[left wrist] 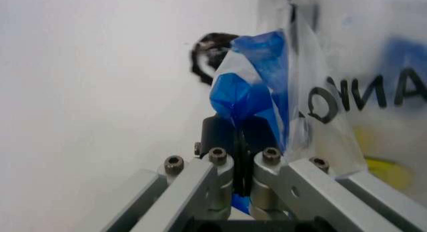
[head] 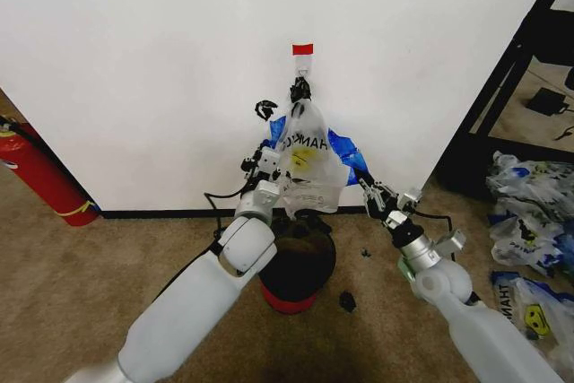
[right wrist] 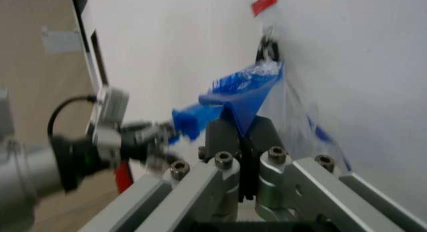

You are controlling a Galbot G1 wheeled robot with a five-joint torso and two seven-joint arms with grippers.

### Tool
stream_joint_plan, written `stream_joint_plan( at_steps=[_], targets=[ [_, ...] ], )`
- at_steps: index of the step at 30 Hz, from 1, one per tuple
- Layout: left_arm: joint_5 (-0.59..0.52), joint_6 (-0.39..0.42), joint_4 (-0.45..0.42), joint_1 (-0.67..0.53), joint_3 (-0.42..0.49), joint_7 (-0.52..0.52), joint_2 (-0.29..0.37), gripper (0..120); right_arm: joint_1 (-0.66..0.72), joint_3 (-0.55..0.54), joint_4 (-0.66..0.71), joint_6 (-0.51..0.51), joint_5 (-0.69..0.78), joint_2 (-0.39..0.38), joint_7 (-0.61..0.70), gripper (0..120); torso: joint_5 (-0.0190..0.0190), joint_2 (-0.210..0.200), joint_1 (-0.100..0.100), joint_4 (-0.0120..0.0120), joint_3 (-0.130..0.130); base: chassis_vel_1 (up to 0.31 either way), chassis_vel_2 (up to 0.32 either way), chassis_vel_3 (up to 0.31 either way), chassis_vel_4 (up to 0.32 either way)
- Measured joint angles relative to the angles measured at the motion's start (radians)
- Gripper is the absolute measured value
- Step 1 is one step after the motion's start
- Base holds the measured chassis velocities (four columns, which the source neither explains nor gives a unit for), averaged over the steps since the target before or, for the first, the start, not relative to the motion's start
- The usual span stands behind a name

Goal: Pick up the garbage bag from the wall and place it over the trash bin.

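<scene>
Your left tool (head: 266,161) and right tool (head: 367,183) are pinching the garbage bag (head: 308,157); yanking risks tearing it at the hook (head: 302,67).

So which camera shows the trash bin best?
The head view: the trash bin sits whole below the hanging garbage bag, between both arms. Both wrist views show the bag's blue edges pinched at the fingers, not the bin.

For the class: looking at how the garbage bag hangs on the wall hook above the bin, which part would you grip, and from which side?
Grip the garbage bag at its blue side edges, one from each side. It hangs flat against the wall, so the edges stick out. The left gripper and right gripper are each shut on an edge, above the trash bin.
</scene>
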Motion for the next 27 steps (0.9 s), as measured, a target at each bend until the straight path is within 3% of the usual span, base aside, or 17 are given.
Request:
stream_joint_plan(
  at_steps=[12, 17, 23, 27],
  targets=[
    [-0.030, -0.039, -0.148, 0.279, -0.157, 0.026, -0.015, 0, -0.264, 0.060, 0.064, 0.059, -0.134, 0.012, 0.000, 0, 0.0000, 0.000, 0.000, 0.0001, 0.000, 0.000, 0.000, 0.000, 0.000],
    [-0.021, -0.041, -0.191, 0.339, -0.181, 0.027, -0.017, 0, -0.310, 0.066, 0.097, 0.078, -0.143, 0.017, -0.015, 0, 0.0000, 0.000, 0.000, -0.0001, 0.000, 0.000, 0.000, 0.000, 0.000],
    [0.015, -0.052, -0.337, 0.493, -0.240, 0.028, -0.013, 0, -0.370, 0.079, 0.185, 0.113, -0.155, 0.012, -0.037, 0, -0.0001, 0.000, 0.000, 0.0003, 0.000, 0.000, 0.000, 0.000, 0.000],
    [0.034, -0.065, -0.385, 0.560, -0.286, 0.035, -0.014, 0, -0.409, 0.082, 0.215, 0.127, -0.201, 0.004, -0.037, 0, -0.0001, 0.000, 0.000, 0.0001, 0.000, 0.000, 0.000, 0.000, 0.000]
  ],
)
